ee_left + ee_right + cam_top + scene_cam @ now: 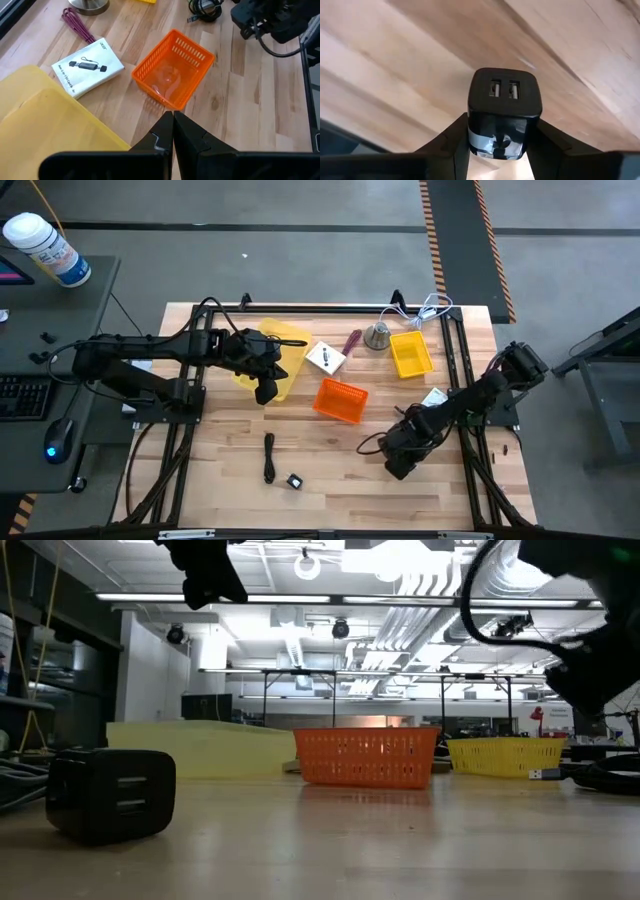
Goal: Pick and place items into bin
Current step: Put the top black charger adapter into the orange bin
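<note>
Black plastic filled the space between the fingers of my right end effector [502, 145]: a small charger cube [504, 112] with two ports on its end face, pinched at its taped lower part. That end effector [400, 462] hung low over the front right part of the wooden counter [330, 490], with a coiled black cable [372, 442] lying just beside it.

My left end effector [172, 131] was pressed together with nothing in it, and hovered above the counter [240, 100] at the edge of the pale yellow bin [272, 360], near the orange basket [172, 67]. The orange basket [340, 400] sat near the middle of the counter and looked bare inside. Between it and the pale yellow bin lay a white box [88, 67] printed with a picture of a dark adapter. Past the box, a maroon cord [77, 26] lay on the wood, close to a silver metal bell [377, 336]. A small yellow basket [410, 353] stood just beside the bell, with a white cable [428, 310] behind it.

Toward the front of the counter, well apart from both arms, lay a short black cable [269, 457] and a tiny black-and-white cube [295, 481]. A white card [434, 397] rested near my right arm.

From counter height, a second black charger block [110, 792] sat close to the camera, left of the orange basket [366, 757].
</note>
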### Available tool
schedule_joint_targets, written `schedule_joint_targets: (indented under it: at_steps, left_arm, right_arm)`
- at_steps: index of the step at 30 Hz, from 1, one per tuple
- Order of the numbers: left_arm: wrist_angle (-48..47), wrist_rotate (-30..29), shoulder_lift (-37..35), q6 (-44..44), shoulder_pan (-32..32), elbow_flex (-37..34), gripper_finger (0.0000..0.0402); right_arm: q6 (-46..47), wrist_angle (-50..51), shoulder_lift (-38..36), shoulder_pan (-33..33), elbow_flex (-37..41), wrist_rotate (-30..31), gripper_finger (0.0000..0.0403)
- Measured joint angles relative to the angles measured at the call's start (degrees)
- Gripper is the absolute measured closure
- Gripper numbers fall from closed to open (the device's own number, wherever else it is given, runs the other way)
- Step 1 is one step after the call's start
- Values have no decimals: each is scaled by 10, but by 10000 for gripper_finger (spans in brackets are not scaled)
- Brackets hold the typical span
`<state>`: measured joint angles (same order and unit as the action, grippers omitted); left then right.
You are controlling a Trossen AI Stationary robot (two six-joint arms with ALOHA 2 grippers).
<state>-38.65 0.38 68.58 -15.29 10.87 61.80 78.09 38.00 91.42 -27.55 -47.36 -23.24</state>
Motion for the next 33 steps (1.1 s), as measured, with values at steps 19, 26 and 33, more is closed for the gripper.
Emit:
schedule_joint_targets:
  at_steps: [19,26,33]
  left_arm:
    - [-3,1,0,33,0,0,401]
    - [-26,16,0,46,0,0,401]
    - [-34,16,0,46,0,0,401]
  right_arm:
    - [-187,107,18,187,-229,224,262]
    - [-281,102,61,270,-256,225,262]
    - [-305,78,87,281,-269,175,221]
